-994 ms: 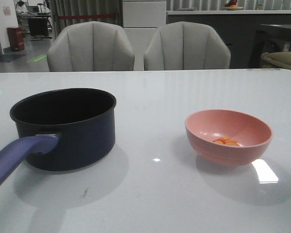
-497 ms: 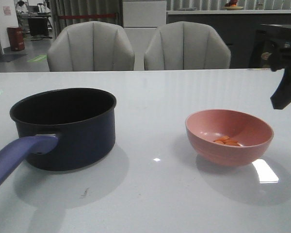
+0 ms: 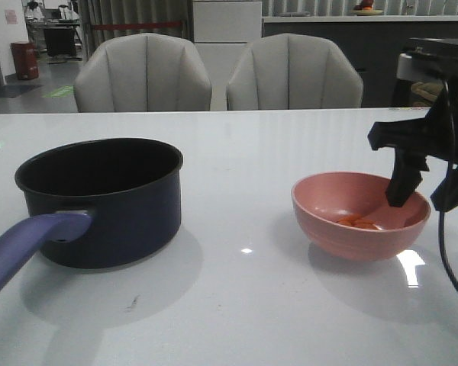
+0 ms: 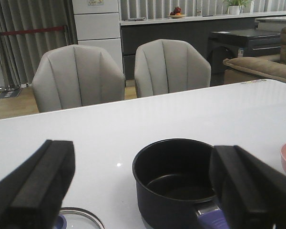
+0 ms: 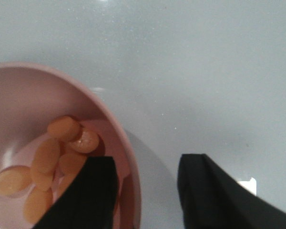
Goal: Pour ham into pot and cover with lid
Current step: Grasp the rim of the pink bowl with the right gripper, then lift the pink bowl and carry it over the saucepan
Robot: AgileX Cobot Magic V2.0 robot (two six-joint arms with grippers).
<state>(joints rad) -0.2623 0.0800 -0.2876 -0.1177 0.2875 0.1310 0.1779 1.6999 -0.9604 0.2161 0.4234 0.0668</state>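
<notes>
The dark navy pot with its purple-blue handle stands at the left, empty. The pink bowl at the right holds the orange-pink ham pieces. My right gripper is open and straddles the bowl's right rim. In the right wrist view one finger is inside the bowl beside the ham, the other outside. My left gripper is open and empty, held back from the pot. The lid's rim shows beside the pot; it is hidden in the front view.
The white glossy table carries the pot and bowl. Two grey chairs stand behind its far edge. A black cable hangs from the right arm near the bowl.
My right gripper has come in from the right and moved down and left onto the bowl's right rim. The pot and ham have not moved.
</notes>
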